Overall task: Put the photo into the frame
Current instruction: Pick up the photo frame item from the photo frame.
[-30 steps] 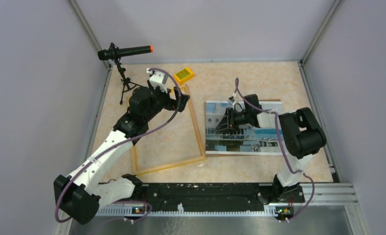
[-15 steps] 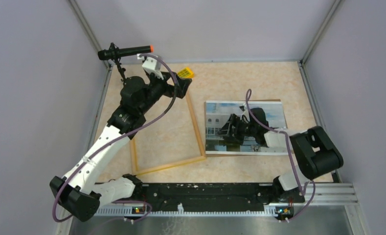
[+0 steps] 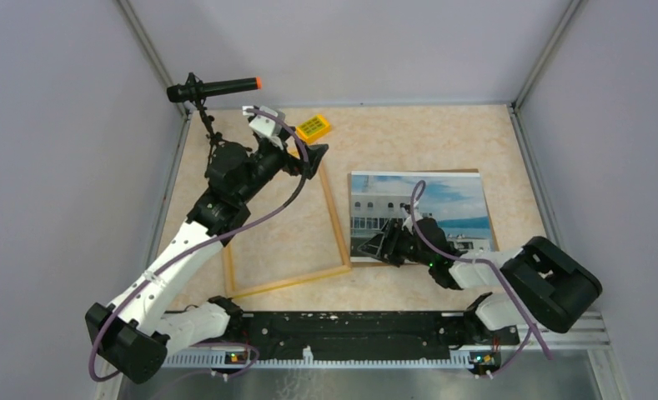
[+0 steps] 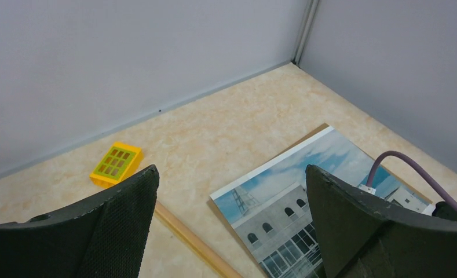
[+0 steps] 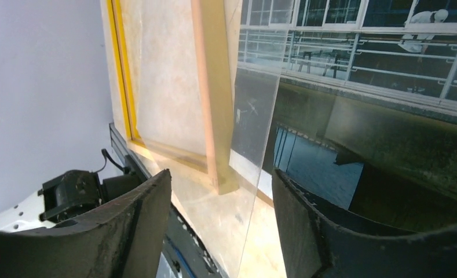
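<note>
The photo [image 3: 429, 204], a white building under blue sky, lies flat at centre right on a brown board [image 3: 469, 172]. The frame [image 3: 335, 218], thin light wood, lies flat just left of it. My right gripper [image 3: 375, 248] sits low at the photo's near-left corner and is open. In the right wrist view the gripper [image 5: 221, 174] has the edge of a thin clear sheet [image 5: 255, 191] running between its fingers, with the photo [image 5: 359, 58] and a frame rail [image 5: 214, 116] beyond. My left gripper [image 3: 313, 158] hovers open over the frame's far right corner; in its wrist view the gripper [image 4: 231, 168] is empty above the photo [image 4: 284, 197] and rail [image 4: 185, 237].
A small yellow block [image 3: 313, 127] lies beyond the frame, also seen from the left wrist as the yellow block [image 4: 116, 164]. A black microphone on a tripod [image 3: 213, 87] stands at the far left corner. Grey walls close three sides. A purple cable [image 4: 391, 159] loops over the photo.
My right arm drew back toward the near edge; its gripper slid from the middle of the photo's left side to its near-left corner and opened wider. My left gripper shifted slightly over the frame's far corner.
</note>
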Robot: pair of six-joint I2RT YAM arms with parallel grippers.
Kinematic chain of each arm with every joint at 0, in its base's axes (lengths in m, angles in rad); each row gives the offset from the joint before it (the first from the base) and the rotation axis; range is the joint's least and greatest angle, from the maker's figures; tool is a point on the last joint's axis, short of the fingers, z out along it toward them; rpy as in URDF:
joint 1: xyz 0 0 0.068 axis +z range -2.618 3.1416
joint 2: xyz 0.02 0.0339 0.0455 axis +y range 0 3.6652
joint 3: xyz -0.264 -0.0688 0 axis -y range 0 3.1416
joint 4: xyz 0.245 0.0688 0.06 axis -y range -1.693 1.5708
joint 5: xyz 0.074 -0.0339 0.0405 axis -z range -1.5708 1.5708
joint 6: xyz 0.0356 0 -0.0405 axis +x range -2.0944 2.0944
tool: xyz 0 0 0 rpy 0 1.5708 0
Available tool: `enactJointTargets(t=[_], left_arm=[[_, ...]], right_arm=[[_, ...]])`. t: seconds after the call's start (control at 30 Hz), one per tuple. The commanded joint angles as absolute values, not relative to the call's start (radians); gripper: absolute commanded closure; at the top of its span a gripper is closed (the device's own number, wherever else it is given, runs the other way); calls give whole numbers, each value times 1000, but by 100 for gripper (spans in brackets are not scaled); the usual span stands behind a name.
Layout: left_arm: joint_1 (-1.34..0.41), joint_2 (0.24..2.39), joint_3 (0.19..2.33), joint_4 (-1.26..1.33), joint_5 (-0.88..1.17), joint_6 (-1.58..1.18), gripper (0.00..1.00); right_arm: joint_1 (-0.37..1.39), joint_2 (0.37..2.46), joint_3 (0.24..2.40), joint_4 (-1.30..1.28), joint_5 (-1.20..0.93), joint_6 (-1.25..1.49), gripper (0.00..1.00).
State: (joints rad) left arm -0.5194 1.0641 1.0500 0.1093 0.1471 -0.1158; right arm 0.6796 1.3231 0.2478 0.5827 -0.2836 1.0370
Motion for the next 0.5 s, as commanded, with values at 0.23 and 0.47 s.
enactJointTargets(t=[0.23, 0.47], left_arm=[[-538, 1028, 1027, 180, 176, -97, 1], [-538, 1018, 1021, 184, 190, -113, 1]], right_arm=[[701, 1598, 271, 1093, -214, 1111, 50], [699, 1739, 281, 1272, -215, 1141, 67]])
